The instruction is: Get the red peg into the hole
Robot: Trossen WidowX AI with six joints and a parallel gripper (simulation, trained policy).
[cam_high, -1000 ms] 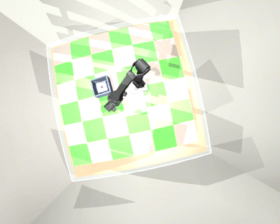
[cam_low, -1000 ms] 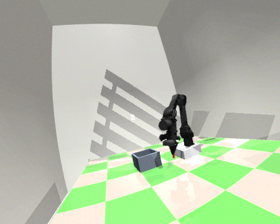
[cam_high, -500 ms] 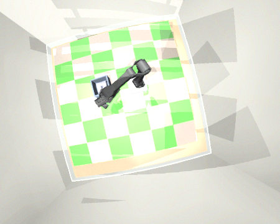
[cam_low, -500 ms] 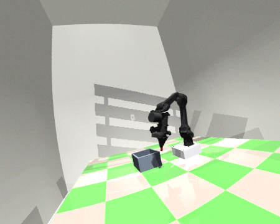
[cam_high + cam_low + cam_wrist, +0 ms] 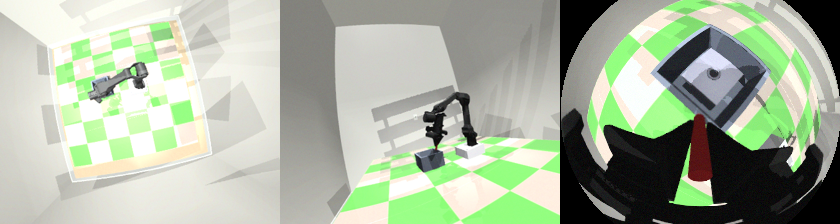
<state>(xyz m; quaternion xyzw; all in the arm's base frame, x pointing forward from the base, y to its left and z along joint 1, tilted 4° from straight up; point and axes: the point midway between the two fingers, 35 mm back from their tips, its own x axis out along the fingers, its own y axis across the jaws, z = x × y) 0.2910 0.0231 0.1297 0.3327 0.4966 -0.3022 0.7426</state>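
Observation:
The red peg (image 5: pixel 436 147) (image 5: pixel 700 152) is held between the fingertips of my gripper (image 5: pixel 437 145) (image 5: pixel 699 125), which is shut on it. In the exterior view the peg points down, its lower part at the height of the box's rim by the side nearer the arm's base. The open blue-grey box (image 5: pixel 95 81) (image 5: pixel 430 163) (image 5: pixel 676 95) stands on the checkered floor. In the wrist view the plate (image 5: pixel 697 70) at its bottom shows a round dark hole (image 5: pixel 714 74), ahead of the peg's far end. In the top view the arm covers much of the box and hides the peg.
The arm rises from a white base block (image 5: pixel 135 90) (image 5: pixel 468 151), to the right of the box in the top and exterior views. The arm's forearm (image 5: pixel 113 83) reaches over the box in the top view. The box's four walls stand around the plate.

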